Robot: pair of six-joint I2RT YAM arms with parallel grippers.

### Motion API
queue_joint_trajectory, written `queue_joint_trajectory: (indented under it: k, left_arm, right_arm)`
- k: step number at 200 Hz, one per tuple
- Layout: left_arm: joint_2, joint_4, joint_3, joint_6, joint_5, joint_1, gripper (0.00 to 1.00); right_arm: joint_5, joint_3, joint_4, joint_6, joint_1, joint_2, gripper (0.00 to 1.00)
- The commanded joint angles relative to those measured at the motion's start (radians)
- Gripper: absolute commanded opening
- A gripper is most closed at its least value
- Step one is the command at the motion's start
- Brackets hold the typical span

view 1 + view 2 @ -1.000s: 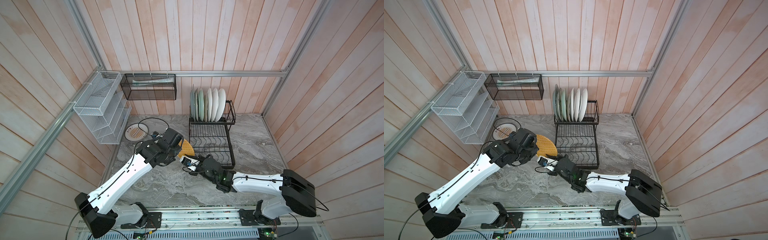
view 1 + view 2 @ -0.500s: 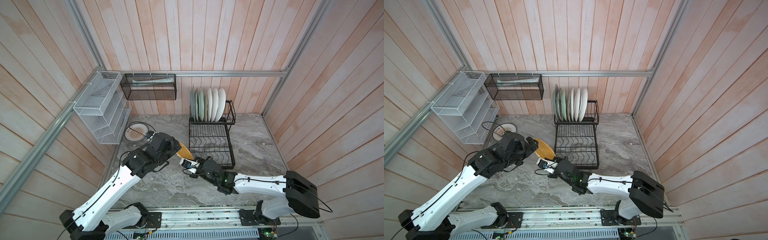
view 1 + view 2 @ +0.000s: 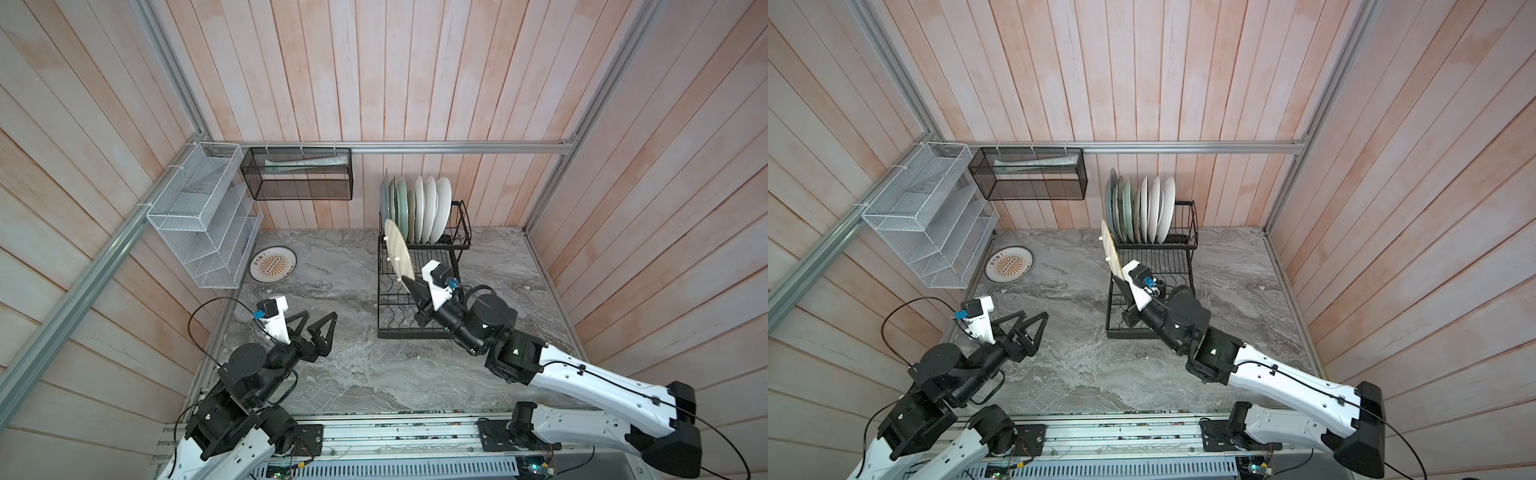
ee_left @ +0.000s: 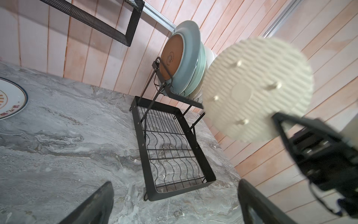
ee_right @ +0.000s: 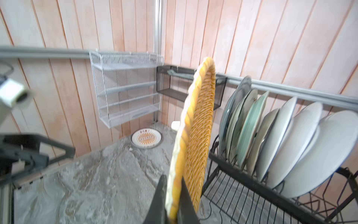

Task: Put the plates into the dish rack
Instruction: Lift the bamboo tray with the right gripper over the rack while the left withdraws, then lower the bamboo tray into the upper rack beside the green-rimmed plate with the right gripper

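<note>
Over the lower tier of the dish rack [image 3: 379, 307], yellow ribbed plate [image 3: 399, 253] hangs on edge, tilted, clear of the wires. Its top is just beside the near end of the racked plates [image 3: 419, 208], which stand upright in the upper tier. Right gripper [image 5: 173, 186] pinches the plate's lower rim, both fingers pressed onto it. Pale underside with small pegs shows in the left wrist view. Left gripper [image 3: 320, 316] is spread wide, holds nothing, above the table [image 3: 353, 374], well apart from the rack. Sunburst plate [image 3: 273, 264] lies flat on the table just beside the white mesh organizer [image 3: 199, 224].
</note>
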Motion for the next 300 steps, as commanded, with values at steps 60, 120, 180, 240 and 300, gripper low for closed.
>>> queue_joint_trajectory:
  k: [60,120,180,240,300]
  left_arm:
    - [-0.069,0.049,-0.1,0.162,0.078,0.004,1.0]
    - [-0.112,0.06,-0.107,0.174,0.104,0.008,1.0]
    - [-0.143,0.066,-0.111,0.173,0.108,0.01,1.0]
    - [-0.141,0.07,-0.113,0.175,0.119,0.012,1.0]
    - [-0.137,0.073,-0.116,0.172,0.119,0.016,1.0]
  right_arm:
    - [-0.169,0.339,-0.09,0.222,-0.49,0.031,0.0]
    - [-0.475,0.405,-0.11,0.456,-0.846,0.183,0.0]
    - [-0.644,0.461,-0.132,0.493,-0.88,0.355,0.0]
    - [-0.769,0.459,-0.122,0.519,-0.883,0.449,0.0]
    - [-0.747,0.43,-0.13,0.492,-0.883,0.465,0.0]
